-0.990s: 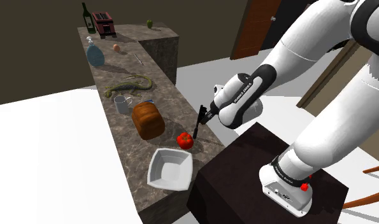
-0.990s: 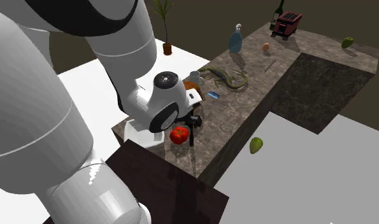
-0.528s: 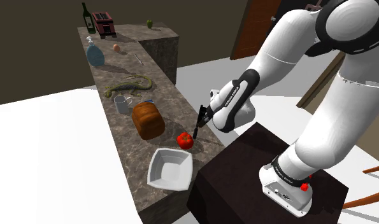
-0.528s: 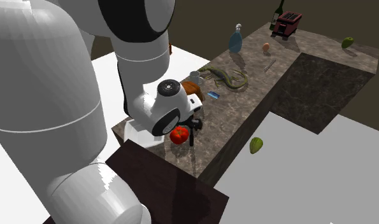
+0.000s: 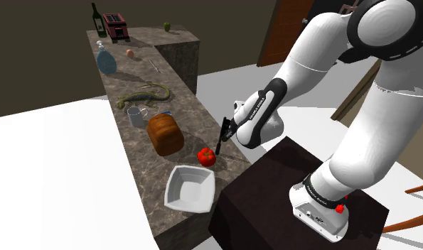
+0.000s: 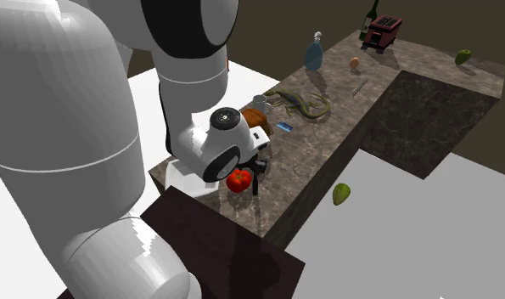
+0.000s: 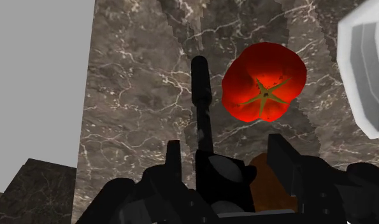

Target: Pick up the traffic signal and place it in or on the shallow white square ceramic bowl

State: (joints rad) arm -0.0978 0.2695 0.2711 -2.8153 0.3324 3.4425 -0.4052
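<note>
Dark marble counter point(image 5: 135, 153), traffic signal point(image 5: 222, 136) at frame centre.
My fingers point(image 7: 173, 159) straddle it, spread, not yet clamped; its pole points straight ahead.

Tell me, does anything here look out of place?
A green lizard sprawls on the kitchen counter beside the mug and bread. A green fruit also seems to lie on the floor beside the counter.
</note>
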